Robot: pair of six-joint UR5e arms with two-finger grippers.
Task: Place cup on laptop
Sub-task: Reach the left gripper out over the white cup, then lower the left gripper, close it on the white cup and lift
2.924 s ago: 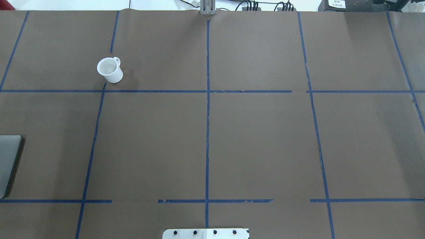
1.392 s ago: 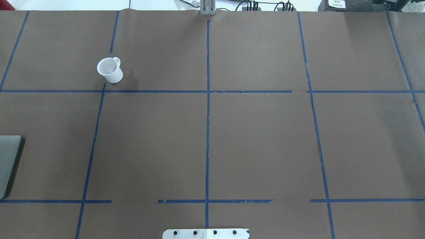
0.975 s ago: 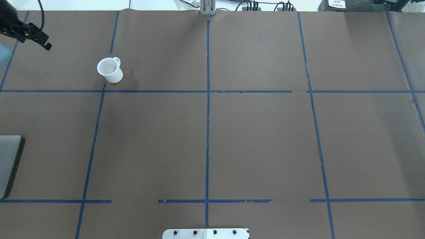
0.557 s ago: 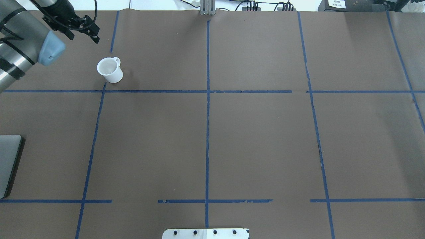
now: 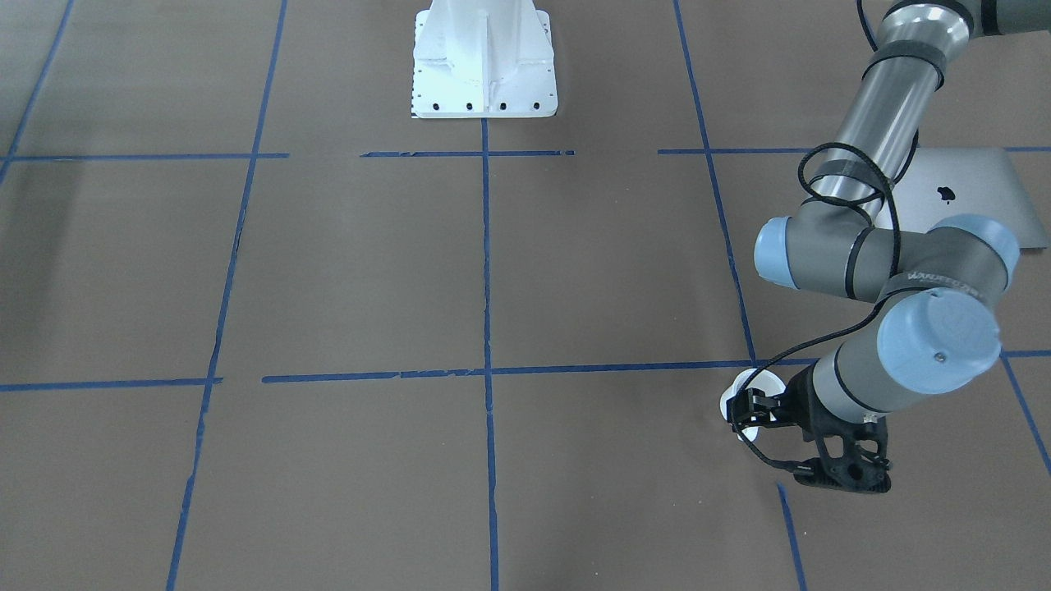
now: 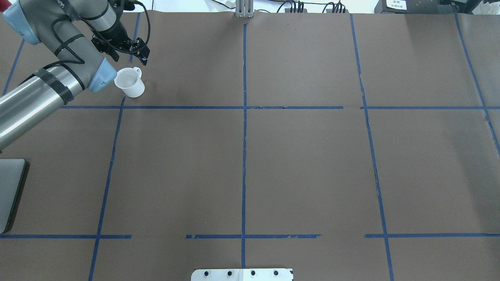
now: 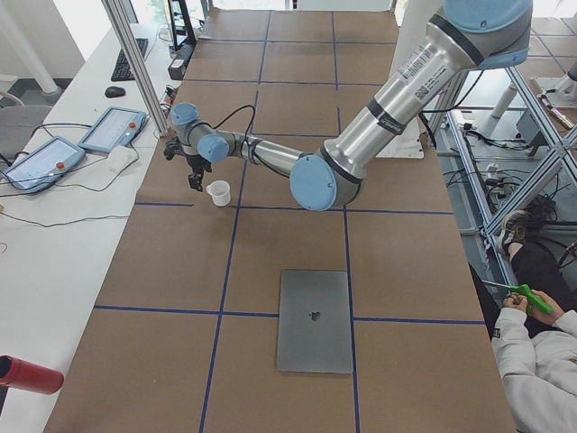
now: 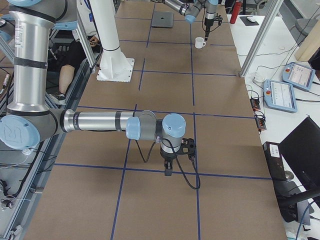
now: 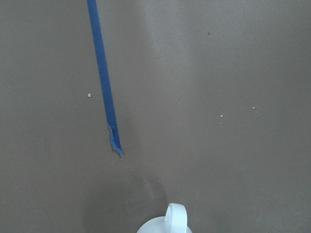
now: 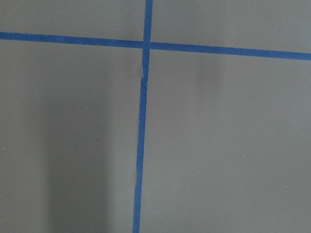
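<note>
- The left gripper (image 6: pixel 131 59), jaws spread and empty, has swung in and hangs just beyond the cup (image 6: pixel 129 82), on its handle side.
- The cup has not moved: upright on the table (image 6: pixel 312 164), well apart from the laptop (image 7: pixel 315 320). Grasp judged not yet made.
- The right gripper (image 8: pixel 167 169) shows in the right side view only; jaw state cannot be told.
- The overhead view crops the laptop to a corner; the left side view shows the whole lid.

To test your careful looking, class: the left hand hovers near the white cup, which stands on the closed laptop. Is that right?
Not quite. The exterior left view shows the cup standing on the brown table cover, apart from the closed laptop. The left hand does hover near it.
</note>
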